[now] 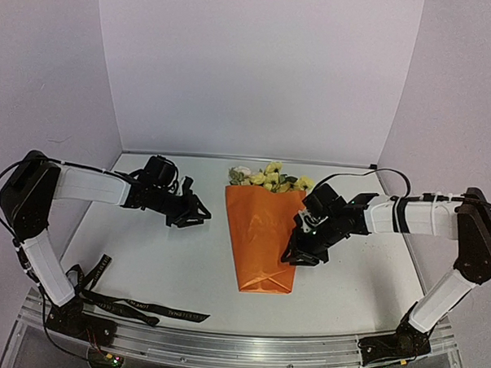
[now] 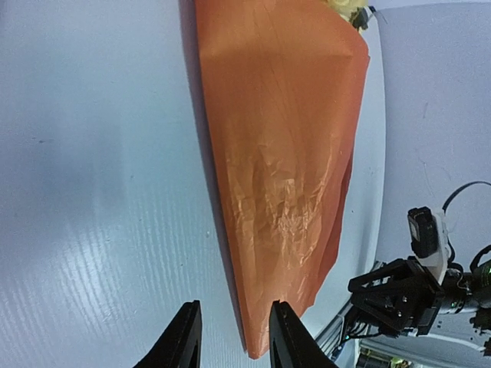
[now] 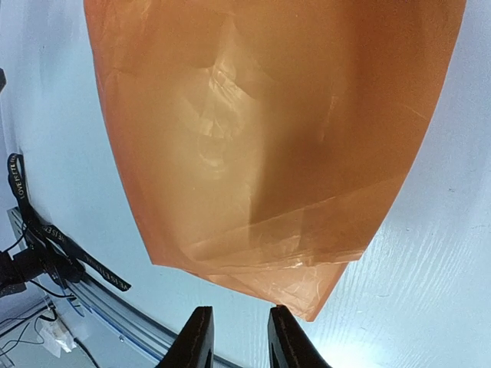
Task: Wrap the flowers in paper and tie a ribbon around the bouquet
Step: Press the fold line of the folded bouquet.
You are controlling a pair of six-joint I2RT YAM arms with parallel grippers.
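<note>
At the middle of the white table lies the bouquet, a cone of orange paper. Its open mouth points to twelve o'clock and its folded narrow end to six. The flowers, pale yellow and cream with bits of green leaf, poke out of the mouth at the far end. The paper looks glossy and creased, with a thin loose layer showing at the folded end from the right wrist view.

The left gripper sits at about nine o'clock from the cone, apart from it, with its jaws parted and nothing between them. The right gripper hangs at about four o'clock, right at the cone's lower right edge. Its jaws are also parted and empty, and I cannot tell whether it touches the paper.

The ribbon, black with light lettering, trails loose at seven o'clock, by the left arm's base near the table's front edge, well apart from the bouquet.
</note>
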